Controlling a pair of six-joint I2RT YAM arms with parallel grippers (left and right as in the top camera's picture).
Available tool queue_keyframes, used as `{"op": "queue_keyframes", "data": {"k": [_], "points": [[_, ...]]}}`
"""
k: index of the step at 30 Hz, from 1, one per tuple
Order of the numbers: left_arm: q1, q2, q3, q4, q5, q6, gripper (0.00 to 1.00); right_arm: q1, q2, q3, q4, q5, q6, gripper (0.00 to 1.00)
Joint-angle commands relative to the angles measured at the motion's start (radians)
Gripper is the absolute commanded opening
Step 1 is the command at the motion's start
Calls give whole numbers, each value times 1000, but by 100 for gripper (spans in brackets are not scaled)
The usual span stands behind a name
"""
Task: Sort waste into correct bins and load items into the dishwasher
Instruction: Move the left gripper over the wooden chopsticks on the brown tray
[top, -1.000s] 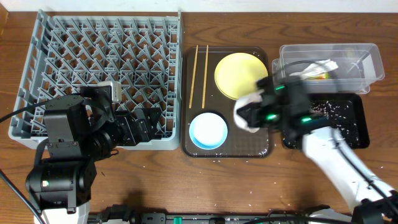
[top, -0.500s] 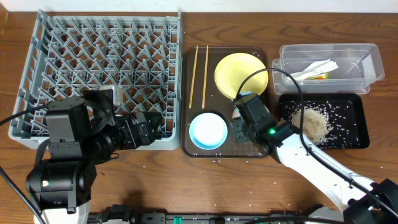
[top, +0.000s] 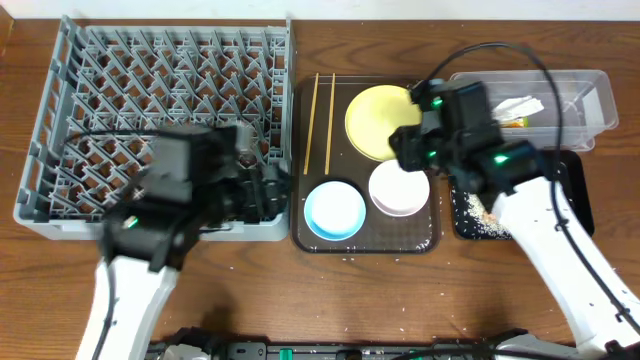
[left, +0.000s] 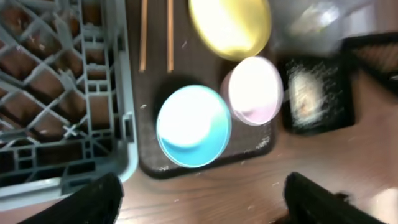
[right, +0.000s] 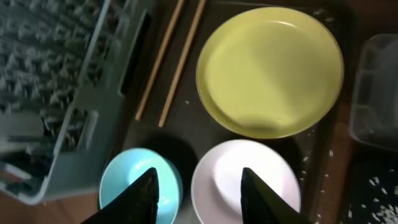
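round white bowl (top: 399, 188) has just been set down, emptied, below the round yellow plate (top: 380, 120); right pincer (right: 200, 186) and left pincer (left: 202, 205) are spread open; loading is expected next.

Robot lab bench dressed as a dish-clearing station. Bare wooden counter (top: 250, 290). On it: grey peg rack (top: 150, 80) of the canteen kind, and a brown tray (top: 338, 150) with plate (top: 385, 120), blue bowl (top: 335, 210), white bowl (top: 399, 188) and chopsticks (top: 312, 120). Clear tub (top: 570, 95) and black tray (top: 570, 190) sit at one end. Two cabled robot arms, left arm (top: 150, 230) and right arm (top: 540, 230), reach over it.
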Motion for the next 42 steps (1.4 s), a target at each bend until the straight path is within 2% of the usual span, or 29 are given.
{"op": "queue_keyframes", "data": {"k": [1, 2, 5, 9, 11, 14, 17, 20, 23, 29, 32, 36, 37, 39, 42], "points": [[-135, 116, 16, 14, -208, -57, 79, -62, -8, 8, -59, -107, 39, 40], [-185, 171, 16, 39, -248, -82, 75, -74, -8, 8, -97, -106, 38, 40], [-262, 266, 16, 121, -251, -108, 70, -70, -8, 7, -125, -106, 4, 39], [-339, 380, 16, 213, -332, -125, 69, -49, -2, 6, -154, -85, -7, 33], [-347, 413, 16, 262, -407, -126, 68, -49, 14, 5, -171, -54, -6, 30], [-346, 441, 16, 338, -481, -126, 59, -48, 35, 5, -174, -54, 6, 28], [-347, 470, 16, 443, -493, -109, 59, -48, 53, 5, -177, -55, 9, 25], [-346, 495, 16, 525, -493, -41, 58, -46, 67, 4, -188, -70, 8, 23], [-340, 496, 24, 525, -492, -2, 58, -27, 79, -5, -195, -69, 8, 21], [-282, 496, 168, 394, -462, 30, 56, 68, 143, -117, -94, -68, 31, 13], [-265, 496, 232, 367, -447, 57, 49, 104, 196, -177, -17, -21, 89, 1], [-266, 499, 235, 379, -456, 105, 43, 108, 252, -215, 19, 98, 158, 1], [-265, 501, 234, 380, -470, 111, 43, 108, 269, -218, 19, 96, 158, 1], [-265, 504, 234, 381, -509, 111, 53, 108, 292, -219, 6, 96, 158, 1], [-266, 504, 234, 379, -491, 108, 80, 108, 310, -218, -50, 65, 158, 1]]}}
